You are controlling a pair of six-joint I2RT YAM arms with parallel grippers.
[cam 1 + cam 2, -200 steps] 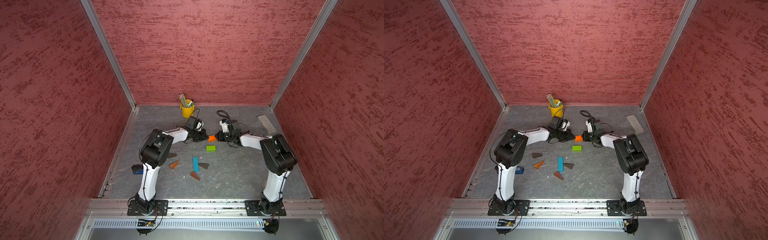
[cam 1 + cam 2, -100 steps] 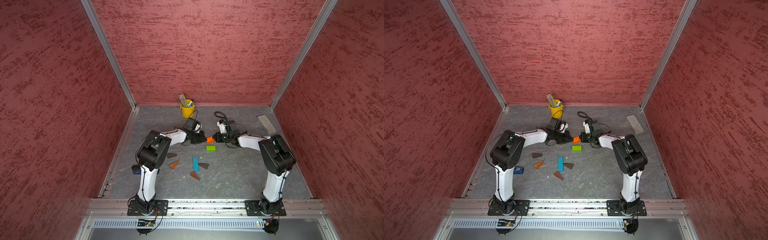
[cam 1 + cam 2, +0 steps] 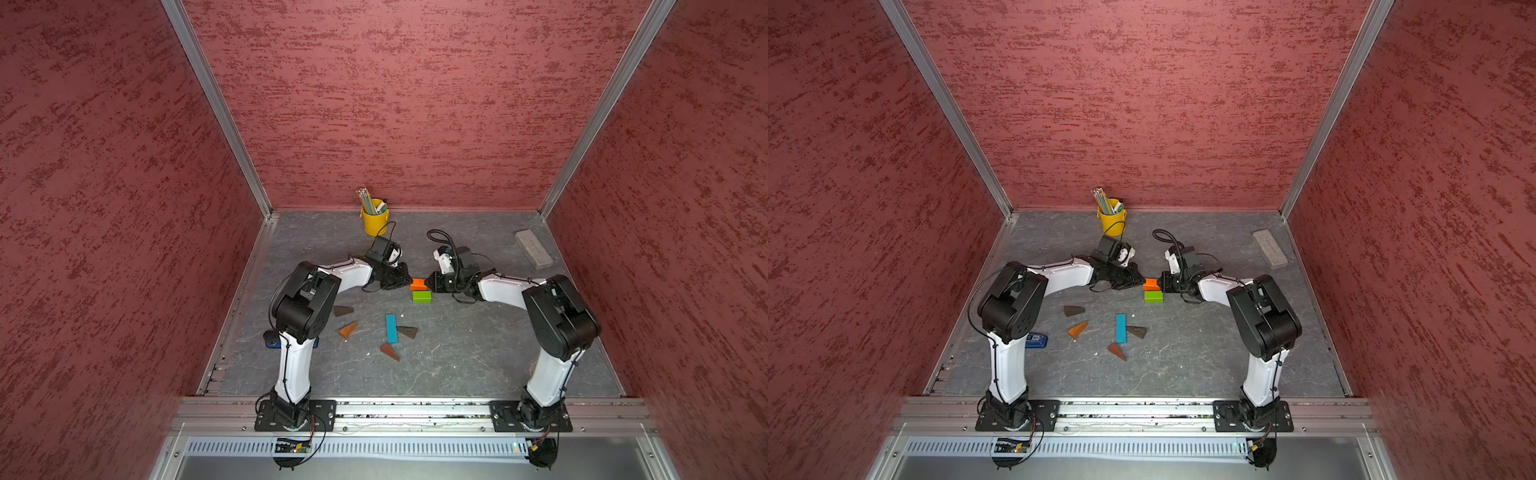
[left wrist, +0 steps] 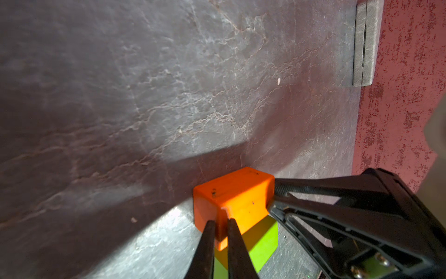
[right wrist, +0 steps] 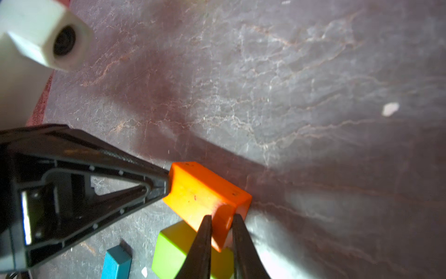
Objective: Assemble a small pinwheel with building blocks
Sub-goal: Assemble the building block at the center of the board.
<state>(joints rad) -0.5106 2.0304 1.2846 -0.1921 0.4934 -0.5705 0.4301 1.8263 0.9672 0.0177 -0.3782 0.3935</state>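
Note:
An orange block (image 3: 417, 284) sits pinched end to end between my two grippers, just behind the green block (image 3: 422, 296). The left gripper (image 3: 409, 282) is slightly open, its tips (image 4: 220, 223) pressed against one end. Against the other end press the tips (image 5: 221, 217) of the slightly open right gripper (image 3: 428, 285). I cannot tell whether orange touches green (image 4: 263, 244). Nearer the front lie a blue bar (image 3: 391, 328) and several loose brown wedges: dark (image 3: 343, 310), orange-brown (image 3: 348, 329), dark (image 3: 407, 331) and reddish (image 3: 390, 351). No pinwheel is assembled.
A yellow cup of pencils (image 3: 375, 220) stands at the back wall, close behind the left wrist. A grey block (image 3: 533, 248) lies at the back right. A blue stapler (image 3: 1036, 340) sits by the left arm's base. Red walls enclose three sides.
Both grippers have shifted a little toward the front with the orange block between them, bringing it closer to the green block. The other pieces have not moved.

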